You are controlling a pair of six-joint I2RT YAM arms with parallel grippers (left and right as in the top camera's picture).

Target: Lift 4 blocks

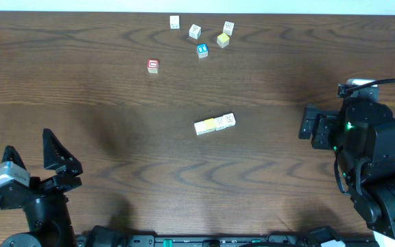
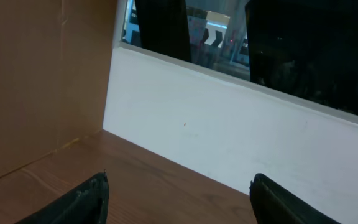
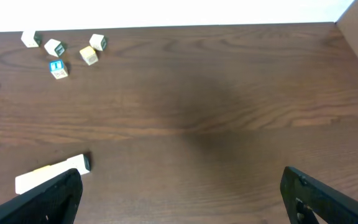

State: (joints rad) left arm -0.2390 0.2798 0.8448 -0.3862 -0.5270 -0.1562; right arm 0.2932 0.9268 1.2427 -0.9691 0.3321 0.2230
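A short row of blocks [image 1: 214, 124], cream and pale yellow cubes touching end to end, lies on the table's middle. In the right wrist view the row [image 3: 53, 172] shows at the lower left, partly behind my left fingertip [image 3: 48, 199]. My right gripper [image 1: 306, 122] stands open at the right side, well to the right of the row, nothing between its jaws [image 3: 179, 193]. My left gripper [image 1: 29, 143] is open at the front left, far from the row. The left wrist view has open jaws [image 2: 179, 193] over bare wood and no blocks.
Loose cubes sit at the back: white ones [image 1: 175, 22] [image 1: 195, 31] [image 1: 228, 27], a pale yellow one [image 1: 223, 40], a blue-faced one [image 1: 202, 50] and a red-faced one [image 1: 153, 66]. A white wall [image 2: 229, 124] and brown panel [image 2: 36, 74] bound the table.
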